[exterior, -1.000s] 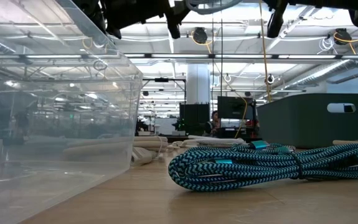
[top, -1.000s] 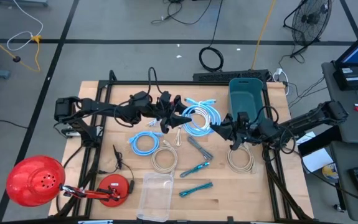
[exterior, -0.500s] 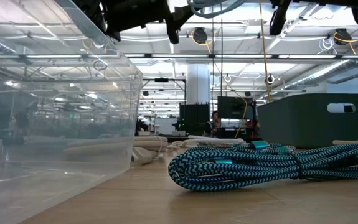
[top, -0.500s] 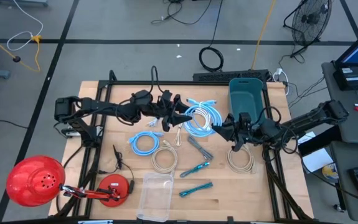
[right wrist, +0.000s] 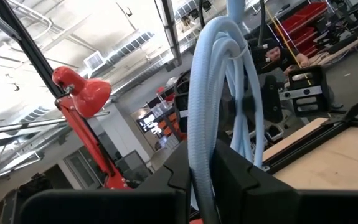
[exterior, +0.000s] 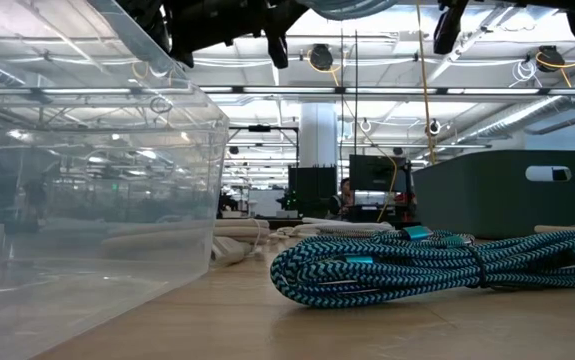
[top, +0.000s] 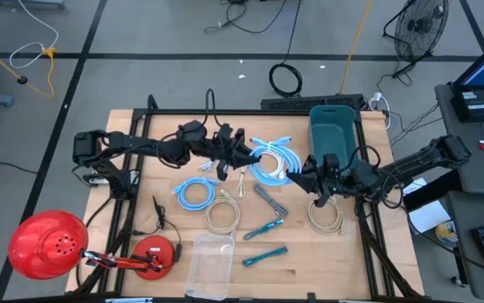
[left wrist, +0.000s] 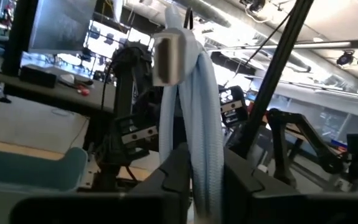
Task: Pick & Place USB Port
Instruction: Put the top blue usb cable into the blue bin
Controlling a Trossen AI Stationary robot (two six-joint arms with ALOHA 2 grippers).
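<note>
Now both fingers pinch pale-blue coiled cable [top: 273,160]: left gripper [top: 243,157], right gripper [top: 300,177]. Advice: lift together, avoid tugging, carry to teal bin [top: 332,128].

You are in a robotics lab: concrete floor [top: 183,76], loose cables, a fan [top: 418,29], monitors, exposed ceiling ducts [exterior: 387,90].

Table [top: 393,261] w/ arms in from both sides: left gripper [top: 243,156] and right gripper [top: 296,175] meet near centre, cable bundle [top: 273,162] between them, each clamped on it. Bin [top: 332,135] at back, right of bundle. Coil [top: 194,194] left of centre; coil [top: 222,215] in front of it; another coil [top: 325,217] on right. Clear box [top: 210,263] at front edge, two cables [top: 264,254] just right of it. Lamp [top: 44,244] at front-left corner.
</note>
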